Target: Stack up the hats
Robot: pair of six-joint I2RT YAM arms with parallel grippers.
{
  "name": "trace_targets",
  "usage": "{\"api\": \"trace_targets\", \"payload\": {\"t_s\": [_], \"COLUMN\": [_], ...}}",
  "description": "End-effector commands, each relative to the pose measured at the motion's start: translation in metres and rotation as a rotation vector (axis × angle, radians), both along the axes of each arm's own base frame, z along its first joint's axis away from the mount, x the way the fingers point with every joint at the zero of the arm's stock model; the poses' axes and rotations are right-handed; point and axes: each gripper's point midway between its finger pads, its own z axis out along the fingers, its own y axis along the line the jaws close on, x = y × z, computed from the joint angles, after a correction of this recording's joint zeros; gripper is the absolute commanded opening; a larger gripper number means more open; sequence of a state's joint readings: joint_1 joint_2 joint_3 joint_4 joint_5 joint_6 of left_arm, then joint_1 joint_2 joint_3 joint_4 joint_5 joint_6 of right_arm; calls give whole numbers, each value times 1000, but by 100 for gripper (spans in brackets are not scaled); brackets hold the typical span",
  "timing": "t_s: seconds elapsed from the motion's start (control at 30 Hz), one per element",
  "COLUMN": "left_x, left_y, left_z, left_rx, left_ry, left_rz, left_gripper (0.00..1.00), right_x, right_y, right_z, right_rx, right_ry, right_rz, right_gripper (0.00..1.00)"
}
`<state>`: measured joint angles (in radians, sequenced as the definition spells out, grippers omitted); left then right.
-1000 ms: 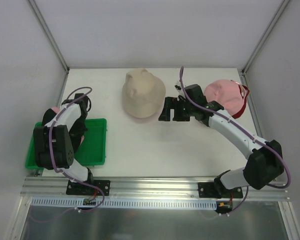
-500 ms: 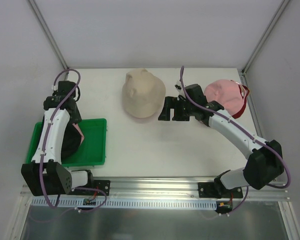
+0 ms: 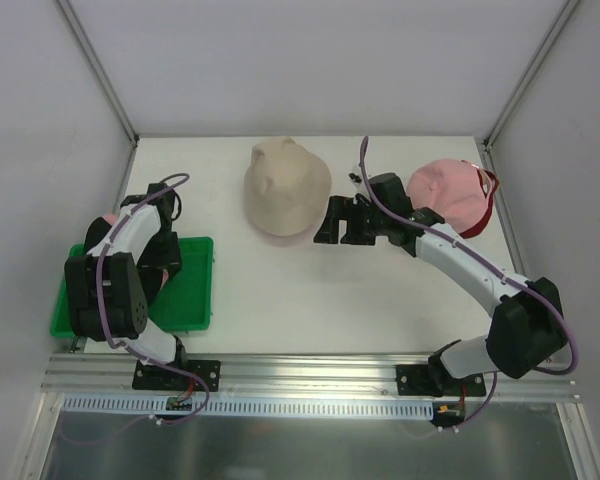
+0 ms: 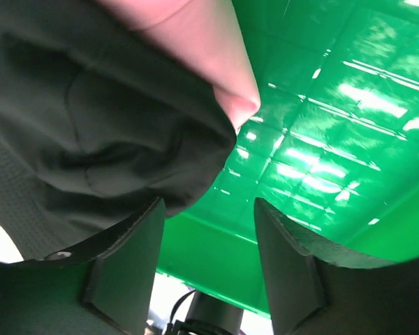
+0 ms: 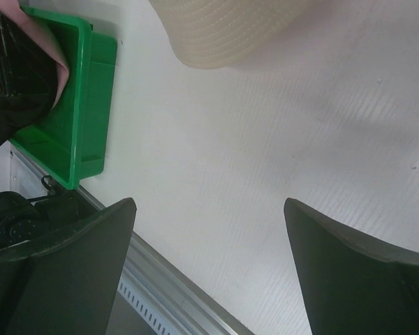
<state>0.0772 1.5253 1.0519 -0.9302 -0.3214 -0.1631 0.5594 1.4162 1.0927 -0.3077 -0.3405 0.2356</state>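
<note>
My left pincer (image 4: 208, 208) gapes empty by the black fabric hat (image 4: 91, 118) in the flat green plastic tray (image 4: 321, 139); my right pincer (image 5: 209, 204) stands wide, empty.

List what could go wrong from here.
1. The left gripper hangs open close to the black hat and pink hat bunched in the green tray; closing might pinch both layers, or only a fold.
2. The right gripper stands open beside the beige hat; pushing at the soft brim may slide or crumple it rather than grip it.
</note>
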Motion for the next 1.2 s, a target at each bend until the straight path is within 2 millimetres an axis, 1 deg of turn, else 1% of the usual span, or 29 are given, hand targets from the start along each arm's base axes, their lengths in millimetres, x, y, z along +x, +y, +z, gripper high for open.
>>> {"api": "trace_targets", "payload": {"t_s": [0.0, 0.13, 0.17, 0.27, 0.3, 0.37, 0.4, 0.43, 0.53, 0.57, 0.63, 0.67, 0.7, 0.73, 0.77, 0.87, 0.93, 0.97, 1.0, 1.03, 1.07, 1.1, 1.13, 1.17], "left_x": [-6, -12, -14, -17, -18, -17, -17, -18, -15, -10, -10, -4, -2, -4, 0, 0, -1, -2, -2, -4, 3, 4, 1, 6], "left_y": [5, 12, 13, 15, 16, 19, 19, 18, 18, 18, 16, 13, 12, 11, 8, 1, 0, 1, 0, -2, -3, -2, -2, 0], "left_z": [-7, -11, -12, -12, -12, -9, -8, -6, 8, 18, 32, 47, 55, 64, 78, 95, 95, 92, 87, 74, 68, 61, 48, 43], "left_rx": [46, 86, 93, 111, 117, 136, 140, 136, 138, 138, 132, 119, 114, 107, 90, 62, 54, 53, 50, 38, 32, 35, 37, 43], "left_ry": [60, 99, 104, 112, 113, 105, 108, 110, 81, 40, 13, -48, -76, -89, -146, -206, -205, -186, -172, -132, -149, -144, -110, -117], "left_rz": [-21, -16, -14, -1, 4, 11, 17, 21, 27, 31, 32, 35, 39, 42, 42, 31, 17, 5, -1, -12, -17, -17, -20, -20], "left_gripper": [53, 47, 42, 33, 25, 15, 6, 0, 0, 0, 0, 0, 0, 0, 0, 0, 0, 10, 23, 38, 58, 62, 65, 66], "right_x": [8, 8, 8, 9, 11, 11, 13, 13, 13, 13, 13, 14, 14, 14, 14, 16, 17, 17, 17, 18, 18, 18, 18, 18], "right_y": [7, 8, 9, 8, 6, 5, 3, 3, 2, 3, 3, 2, 2, 1, 1, 0, 0, -1, -1, -1, 0, 0, 1, 3], "right_z": [8, 1, -1, -7, -7, -10, -10, -9, -6, -5, -2, 2, 4, 5, 8, 19, 23, 23, 24, 25, 24, 22, 22, 23], "right_rx": [66, 89, 92, 100, 103, 105, 105, 108, 115, 118, 119, 121, 119, 117, 115, 110, 107, 101, 97, 97, 99, 100, 103, 112], "right_ry": [-35, -12, -10, 5, 5, 12, 13, 11, 9, 5, 5, -3, -3, -4, -9, -20, -33, -29, -32, -34, -34, -32, -31, -37], "right_rz": [3, 8, 10, 9, 3, 2, -6, -3, -4, -5, -8, -11, -12, -16, -17, -26, -29, -31, -31, -34, -32, -34, -31, -25], "right_gripper": [93, 93, 93, 93, 93, 93, 93, 93, 93, 93, 93, 93, 93, 93, 93, 93, 93, 93, 93, 93, 93, 93, 93, 93]}}
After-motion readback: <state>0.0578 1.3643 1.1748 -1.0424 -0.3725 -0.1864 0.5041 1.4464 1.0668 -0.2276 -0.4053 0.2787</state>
